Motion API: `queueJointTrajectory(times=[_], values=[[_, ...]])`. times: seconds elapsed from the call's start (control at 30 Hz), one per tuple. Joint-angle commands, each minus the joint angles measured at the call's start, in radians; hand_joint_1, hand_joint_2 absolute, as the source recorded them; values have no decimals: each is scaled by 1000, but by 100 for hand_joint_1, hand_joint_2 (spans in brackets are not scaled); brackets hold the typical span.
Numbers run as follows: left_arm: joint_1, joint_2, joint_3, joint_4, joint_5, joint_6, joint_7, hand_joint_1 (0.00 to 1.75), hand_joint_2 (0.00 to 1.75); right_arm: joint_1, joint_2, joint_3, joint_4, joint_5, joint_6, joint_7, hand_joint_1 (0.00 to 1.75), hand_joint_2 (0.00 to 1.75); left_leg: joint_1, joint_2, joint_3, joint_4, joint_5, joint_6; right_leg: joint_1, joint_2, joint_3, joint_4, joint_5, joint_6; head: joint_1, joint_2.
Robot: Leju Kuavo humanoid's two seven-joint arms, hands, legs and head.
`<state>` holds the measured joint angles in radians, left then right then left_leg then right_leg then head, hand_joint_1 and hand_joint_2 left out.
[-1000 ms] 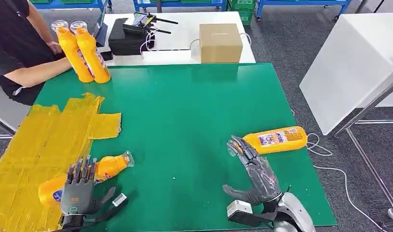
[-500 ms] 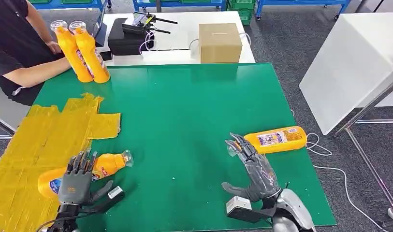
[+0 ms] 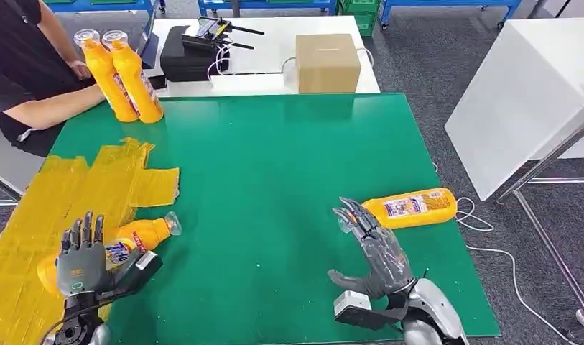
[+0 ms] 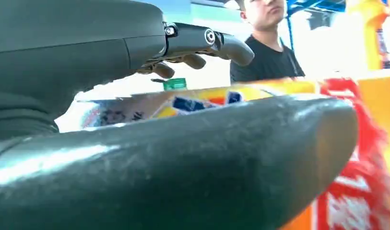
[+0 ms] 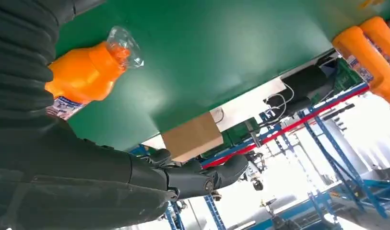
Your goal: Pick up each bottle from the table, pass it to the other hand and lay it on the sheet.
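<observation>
At table's left edge, left hand (image 3: 80, 260) hovers open over a bottle (image 3: 134, 235) lying partly on the yellow sheet (image 3: 66, 194); right hand (image 3: 375, 248), fingers spread and empty, reaches toward a second bottle (image 3: 411, 207).

I count four orange bottles: two upright (image 3: 102, 72) (image 3: 134, 75), two lying (image 3: 134, 233) (image 3: 411, 207). One cardboard box (image 3: 327, 63). One yellow sheet (image 3: 66, 208).

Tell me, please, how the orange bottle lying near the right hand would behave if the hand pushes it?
The orange bottle lies on its side on the smooth green table; its round body would probably roll. It looks like rigid plastic, so likely stiff. The open right hand beside it might slip on the glossy label.
</observation>
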<state>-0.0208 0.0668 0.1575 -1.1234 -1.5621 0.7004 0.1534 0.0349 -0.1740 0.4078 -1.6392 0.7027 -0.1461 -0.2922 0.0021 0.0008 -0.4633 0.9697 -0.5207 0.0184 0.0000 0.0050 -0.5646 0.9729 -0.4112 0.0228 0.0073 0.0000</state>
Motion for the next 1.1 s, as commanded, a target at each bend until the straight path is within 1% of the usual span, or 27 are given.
queueJointTrajectory(times=[0.03, 0.07, 0.1, 0.13, 0.2, 0.23, 0.27, 0.3, 0.33, 0.37, 0.4, 0.53, 0.6, 0.63, 0.67, 0.7, 0.77, 0.83, 0.87, 0.9, 0.97, 1.0, 1.1], values=[[-11, -51, 64, -23, 0, -2, 1, 0, 0, -19, 5, 15, 55, 0, -4, 4, 0, 175, 0, 0, 0, -1, 0, 0, 0, 0, 0, -1, 0, 1, 0, 0], [-11, -51, 64, -23, 0, -2, 1, 0, 0, -19, 5, 15, 55, 0, -4, 4, 0, 175, 1, 0, 1, -1, 0, 0, 1, -1, 1, -2, 0, 1, 0, 0], [-2, -71, 94, -53, 52, -2, -44, 0, 0, -14, 5, 13, 53, 1, -6, 5, 0, 175, 0, 0, 0, -1, 0, 0, 1, 0, 0, -2, 0, 0, 0, 0], [-5, -115, 171, -101, 112, -2, -133, 0, 0, -9, 4, 13, 50, 2, -9, 5, 0, 175, 0, 0, -1, 0, 0, 0, 0, 0, -1, -1, 0, 0, 0, 0], [-41, -213, 352, -114, 289, -2, -407, 0, 0, 4, 3, 12, 43, 8, -15, 5, 0, 175, 1, 0, -1, 0, 0, 0, 1, 0, 0, -1, 0, 0, 0, 0], [-67, -265, 440, -104, 433, -2, -591, 0, 0, 14, 4, 9, 37, 10, -19, 5, 0, 175, 2, 0, -1, -1, -1, -1, 2, 0, 1, -3, 1, 1, 0, 0], [-71, -283, 461, -101, 533, -2, -672, 0, 0, 20, 4, 6, 35, 16, -25, 6, 0, 175, 1, -1, -1, 0, 0, 0, 1, -1, 0, -2, 0, 0, 0, 0], [-65, -290, 454, -111, 622, -2, -721, 0, 0, 25, 4, 2, 32, 18, -29, 7, 0, 175, 0, -1, -2, 0, 0, 0, 0, -2, -1, -1, 0, 1, 0, 0], [-35, -299, 415, -170, 775, -2, -771, 0, 0, 35, 4, -8, 26, 18, -35, 7, 0, 175, 0, -1, -1, -1, 0, 0, 1, -2, 0, -2, 0, 1, 0, 0], [-12, -298, 379, -210, 862, -2, -776, 0, 0, 41, 4, -15, 22, 21, -38, 7, 0, 175, 0, -1, -1, 0, 0, 0, 0, -2, 0, -2, 0, 1, 0, 0], [20, -277, 315, -249, 938, -2, -765, 0, 0, 49, 0, -21, 15, 25, -40, 7, 0, 175, 0, 0, -1, 0, -1, 0, 1, -1, 0, -2, 0, 1, 0, 0], [26, -276, 306, -259, 948, -2, -765, 0, 0, 52, -2, -23, 12, 26, -40, 7, 0, 175, 1, 0, -1, 0, -1, 0, 1, 0, -1, -2, 0, 1, 0, 0], [42, -270, 279, -280, 985, -2, -761, 0, 0, 60, -7, -27, 7, 28, -42, 8, 0, 175, 0, 1, -1, 0, -1, 0, 0, 0, -2, -1, 0, 0, 0, 0], [104, -269, 214, -354, 1137, -87, -800, 0, 0, 122, -55, -74, -44, 29, -66, 31, 0, 175, 0, 1, -1, 0, -2, -1, 0, 0, -1, -1, 0, 1, 0, 0], [132, -269, 193, -388, 1228, -202, -809, 0, 0, 160, -86, -118, -71, 30, -77, 43, 0, 175, 0, 1, -1, 0, -2, 0, 0, 1, -1, -1, -1, 1, 0, 0], [143, -270, 187, -403, 1260, -249, -814, 0, 0, 176, -102, -136, -82, 30, -72, 51, 0, 175, 0, -3, -2, 0, -2, 0, 0, -3, -2, -1, -1, 1, 0, 0], [183, -292, 192, -462, 1352, -373, -825, 0, 0, 253, -142, -228, -131, 58, -92, 78, 0, 175, 0, -4, -1, 1, -3, 0, 0, -4, -1, -2, -2, 2, 0, 0], [218, -316, 205, -515, 1418, -474, -822, 0, 0, 331, -161, -328, -183, 80, -106, 99, 0, 175, -1, -4, -3, 1, -3, 1, -1, -4, -3, -1, -2, 2, 0, 0], [237, -337, 220, -544, 1424, -508, -827, 0, 0, 382, -166, -402, -222, 94, -102, 103, 0, 175, 0, -5, -2, 2, -4, 1, 0, -5, 0, -2, -3, 3, 0, 0], [246, -352, 232, -560, 1425, -533, -836, 0, 0, 413, -159, -460, -251, 82, -73, 88, 0, 175, -2, -4, -4, 1, -3, 1, -1, -4, -3, 0, -3, 2, 0, 0], [254, -371, 240, -572, 1407, -567, -842, 0, 0, 442, -125, -586, -283, 70, 4, 47, 0, 175, -3, -5, -3, 2, -5, 2, -1, -5, -2, 0, -4, 2, 0, 0], [253, -375, 239, -569, 1397, -573, -844, 0, 0, 434, -105, -633, -281, 84, 39, 35, 0, 175, -3, -4, -4, 2, -5, 3, -2, -4, -4, 0, -3, 2, 0, 0], [239, -367, 213, -546, 1385, -581, -843, 0, 0, 369, -101, -716, -205, 84, 112, 31, 0, 175, -3, -1, -3, 0, -5, 3, -2, -1, -3, -2, -2, 2, 0, 0]])
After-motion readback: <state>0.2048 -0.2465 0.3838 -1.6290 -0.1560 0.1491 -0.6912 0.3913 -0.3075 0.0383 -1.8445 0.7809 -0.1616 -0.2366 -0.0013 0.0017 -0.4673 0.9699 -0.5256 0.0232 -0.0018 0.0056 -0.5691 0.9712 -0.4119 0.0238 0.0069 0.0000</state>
